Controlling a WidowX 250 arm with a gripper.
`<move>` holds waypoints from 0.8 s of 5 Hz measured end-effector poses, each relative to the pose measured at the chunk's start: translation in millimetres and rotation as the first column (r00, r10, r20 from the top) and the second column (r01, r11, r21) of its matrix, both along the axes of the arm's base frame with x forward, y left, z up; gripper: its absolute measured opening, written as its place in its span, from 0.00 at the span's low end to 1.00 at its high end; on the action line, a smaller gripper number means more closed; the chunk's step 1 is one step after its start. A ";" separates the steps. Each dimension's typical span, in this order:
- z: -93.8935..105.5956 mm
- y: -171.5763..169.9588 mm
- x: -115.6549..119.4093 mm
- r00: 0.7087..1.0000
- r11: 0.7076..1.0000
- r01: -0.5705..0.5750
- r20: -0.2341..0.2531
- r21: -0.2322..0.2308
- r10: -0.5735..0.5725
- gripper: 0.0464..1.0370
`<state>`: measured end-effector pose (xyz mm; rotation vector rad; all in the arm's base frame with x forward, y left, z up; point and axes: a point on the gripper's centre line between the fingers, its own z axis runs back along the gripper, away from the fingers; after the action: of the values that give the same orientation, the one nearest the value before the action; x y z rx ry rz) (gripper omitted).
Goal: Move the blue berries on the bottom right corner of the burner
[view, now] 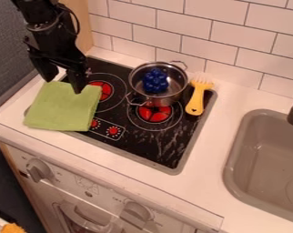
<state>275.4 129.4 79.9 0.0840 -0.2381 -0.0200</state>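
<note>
The black glass stovetop (167,148) partly supported the flat green cloth (63,110); above, the black two-finger gripper (63,86) hung spread and empty, perhaps just touching it. The round silver metal pot (154,99) penned in the clustered blue berries (155,81) with its walls.

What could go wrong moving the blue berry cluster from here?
The blue berry cluster sits inside the shiny metal pot; the black two-finger gripper may catch the rim. The yellow utensil close beside the pot might get knocked. The gripper hangs low at the green cloth and could drag it.
</note>
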 end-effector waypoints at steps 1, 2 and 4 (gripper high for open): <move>-8.8 -1.4 -2.1 1.000 1.000 -0.004 -0.030 -0.015 0.003 0.96; -8.5 -13.3 24.5 0.999 1.000 -0.003 -0.045 -0.014 0.003 0.96; 2.0 -54.1 79.4 0.998 0.996 0.067 -0.007 -0.062 -0.068 0.96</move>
<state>354.8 75.3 81.9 0.0143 -0.2325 -0.0803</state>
